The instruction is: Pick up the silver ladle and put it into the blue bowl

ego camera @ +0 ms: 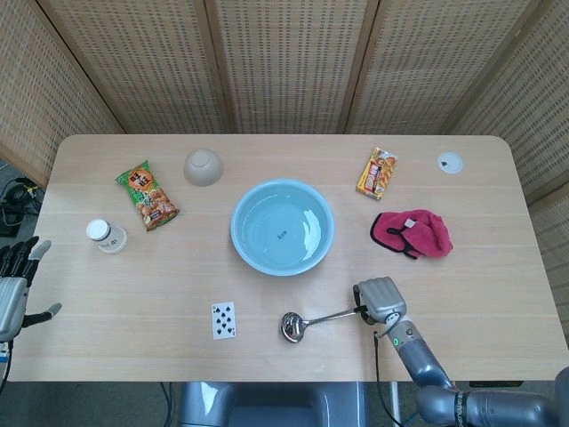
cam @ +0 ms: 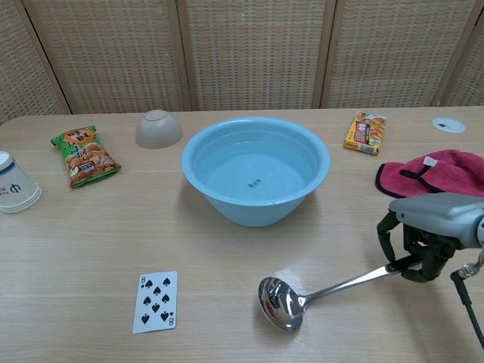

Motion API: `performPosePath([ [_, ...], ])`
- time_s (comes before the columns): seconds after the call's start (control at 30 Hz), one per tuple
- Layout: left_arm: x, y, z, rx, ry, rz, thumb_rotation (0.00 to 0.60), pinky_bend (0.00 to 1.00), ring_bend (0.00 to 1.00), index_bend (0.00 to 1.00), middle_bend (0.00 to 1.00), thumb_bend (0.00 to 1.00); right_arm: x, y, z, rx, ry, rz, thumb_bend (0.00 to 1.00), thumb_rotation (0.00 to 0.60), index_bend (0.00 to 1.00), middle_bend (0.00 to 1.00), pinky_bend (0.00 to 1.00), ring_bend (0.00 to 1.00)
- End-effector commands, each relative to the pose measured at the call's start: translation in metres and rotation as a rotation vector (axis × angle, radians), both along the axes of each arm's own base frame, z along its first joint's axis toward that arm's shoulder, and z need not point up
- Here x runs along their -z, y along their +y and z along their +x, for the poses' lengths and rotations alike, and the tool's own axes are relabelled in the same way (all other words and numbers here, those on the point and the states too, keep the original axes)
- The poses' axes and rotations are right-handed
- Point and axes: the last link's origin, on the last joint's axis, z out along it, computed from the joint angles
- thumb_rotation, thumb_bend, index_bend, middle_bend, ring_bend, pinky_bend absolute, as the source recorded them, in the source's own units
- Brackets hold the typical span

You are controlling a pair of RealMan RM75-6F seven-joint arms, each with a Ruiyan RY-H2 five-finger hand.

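My right hand grips the handle end of the silver ladle. The handle slopes up toward the hand while the ladle's cup sits low by the table's front edge, right of the playing card. The blue bowl stands at the table's middle, behind and left of the ladle, with water in it. My left hand hangs off the table's left edge, fingers apart, holding nothing.
A playing card lies left of the ladle. A pink cloth lies behind my right hand. A snack bag, beige upturned bowl, paper cup, orange packet and white disc sit farther off.
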Motion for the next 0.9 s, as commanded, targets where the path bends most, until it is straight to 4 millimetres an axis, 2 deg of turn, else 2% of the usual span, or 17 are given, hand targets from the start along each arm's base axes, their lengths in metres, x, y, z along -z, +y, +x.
performPosePath([
  [0.03, 0.0, 0.0, 0.0, 0.0, 0.0, -0.001, 0.6, 0.0, 0.0, 0.0, 0.0, 0.0, -0.012, -0.003, 0.004, 0.015, 0.005, -0.009, 0.91, 0.6, 0.78, 1.0, 1.0, 1.0],
  [0.33, -0.001, 0.0, 0.0, 0.002, -0.004, -0.001, 0.6, 0.0, 0.0, 0.0, 0.0, 0.0, -0.039, -0.002, 0.014, 0.056, 0.002, 0.006, 0.93, 0.6, 0.79, 1.0, 1.0, 1.0],
  [0.9, -0.003, 0.001, -0.001, -0.003, -0.012, 0.0, 0.6, 0.0, 0.0, 0.0, 0.0, 0.0, -0.077, -0.003, 0.039, 0.074, -0.034, 0.014, 0.94, 0.6, 0.8, 1.0, 1.0, 1.0],
])
